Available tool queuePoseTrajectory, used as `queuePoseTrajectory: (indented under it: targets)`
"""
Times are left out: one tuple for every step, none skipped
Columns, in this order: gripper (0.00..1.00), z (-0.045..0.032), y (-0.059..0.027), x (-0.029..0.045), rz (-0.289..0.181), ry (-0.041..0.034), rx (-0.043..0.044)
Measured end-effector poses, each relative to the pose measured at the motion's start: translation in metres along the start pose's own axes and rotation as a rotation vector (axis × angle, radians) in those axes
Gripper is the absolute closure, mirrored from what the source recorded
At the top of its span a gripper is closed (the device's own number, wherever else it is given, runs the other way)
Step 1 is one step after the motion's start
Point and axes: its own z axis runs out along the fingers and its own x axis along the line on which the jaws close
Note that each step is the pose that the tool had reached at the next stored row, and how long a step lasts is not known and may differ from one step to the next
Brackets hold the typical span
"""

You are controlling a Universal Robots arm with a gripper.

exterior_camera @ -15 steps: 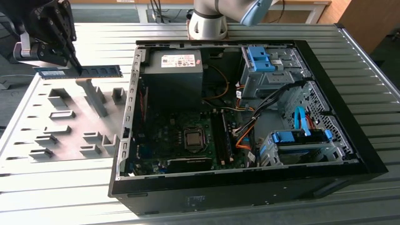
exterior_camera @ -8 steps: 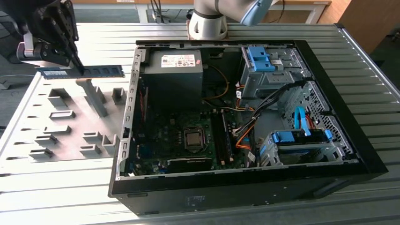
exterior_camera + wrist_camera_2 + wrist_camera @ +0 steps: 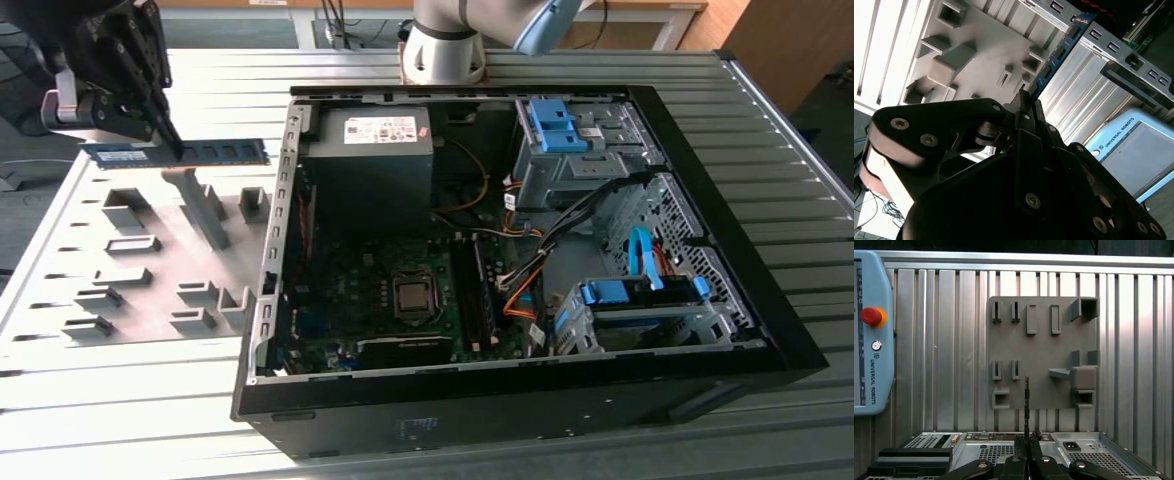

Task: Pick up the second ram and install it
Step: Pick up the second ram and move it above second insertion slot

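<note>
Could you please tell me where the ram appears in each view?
Exterior view's upper left: ram in the claw, over the grey plate.
Second wrist view: ram slanting out of the claw, beside the plate.
First wrist view: ram edge-on, crossing the plate's edge.
Shared landmark: the plate.

Exterior view: off the arm, set high, looking steeply down at mid range. The open computer case (image 3: 534, 405) sits at centre frame, the grey holder plate (image 3: 158, 272) at left, and the slatted table (image 3: 120, 420) runs all round.
First wrist view: above the gripper (image 3: 1027, 438), facing square down on the plate from well off.
Second wrist view: tight against the gripper body, looking obliquely along its fingers.
Shared: all three views take in the plate, the table and the ram (image 3: 220, 152). Both wrist views take in the teach pendant (image 3: 871, 330).
</note>
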Motion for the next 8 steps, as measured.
queuePoseTrajectory:
  targets:
    - [0.86,0.0,-0.0003,0.0,0.0,0.0,0.0001]
    - [0.86,0.0,-0.0005,0.0,0.0,0.0,0.0]
    - [0.86,0.0,-0.0008,0.0,0.0,0.0,0.0]
    - [0.86,0.0,-0.0011,0.0,0.0,0.0,0.0001]
    - [0.86,0.0001,-0.0014,0.0,0.0,0.0,0.0001]
    - [0.86,0.0,-0.0018,0.0,0.0,0.0,0.0]
    - [0.86,0.0,-0.0021,0.0,0.0,0.0,0.0]
    - [0.86,0.0,-0.0024,0.0,0.0,0.0,0.0001]
